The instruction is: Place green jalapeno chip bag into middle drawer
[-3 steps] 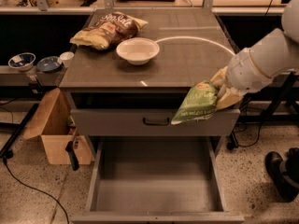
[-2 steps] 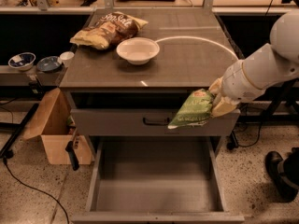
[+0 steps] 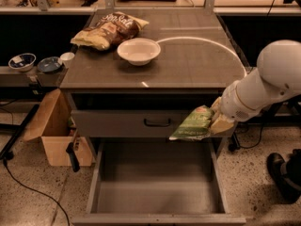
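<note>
Hanging above the right rear of the open middle drawer [image 3: 155, 192], the green jalapeno chip bag [image 3: 192, 125] slants with its long axis pointing down-left. Its upper-right end is pinched between the fingers [image 3: 222, 124] of the gripper [image 3: 214, 121].

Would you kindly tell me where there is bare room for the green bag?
The middle drawer is bare wall to wall; the gripper holds the green jalapeno chip bag above its right rear corner. The cabinet top is free on its right; the brown chip bag and white bowl crowd its back left.
</note>
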